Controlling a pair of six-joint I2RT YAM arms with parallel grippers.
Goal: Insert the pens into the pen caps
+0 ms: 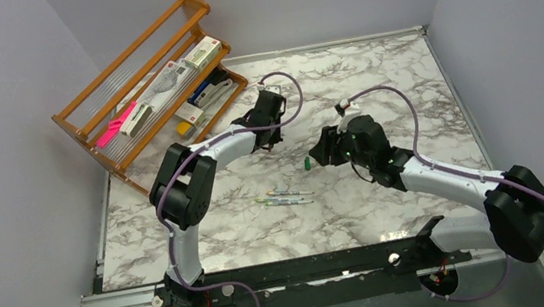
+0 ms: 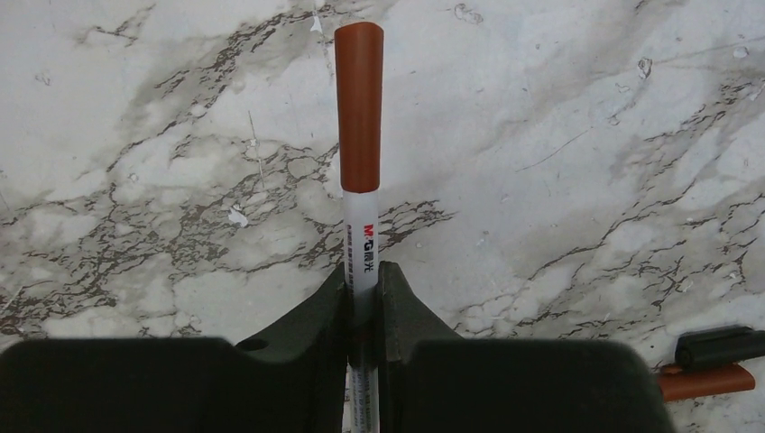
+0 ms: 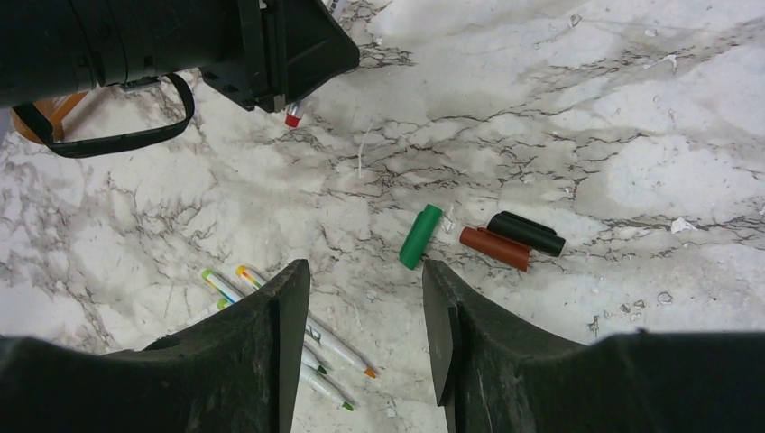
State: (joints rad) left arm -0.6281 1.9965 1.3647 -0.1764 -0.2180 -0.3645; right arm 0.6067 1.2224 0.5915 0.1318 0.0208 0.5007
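Gripping 1 capped pen, left fingers hang mid-table; right fingers gape near green cap

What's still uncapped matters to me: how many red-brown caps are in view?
2. One red-brown cap is fitted on the pen held by the left gripper; the loose red-brown cap lies on the table near the green cap.

The left gripper is closed tight on a white pen. A red-brown cap sits on the pen's far end, over the marble table. Low on the right a second cap, also red-brown, lies just beside a black piece.
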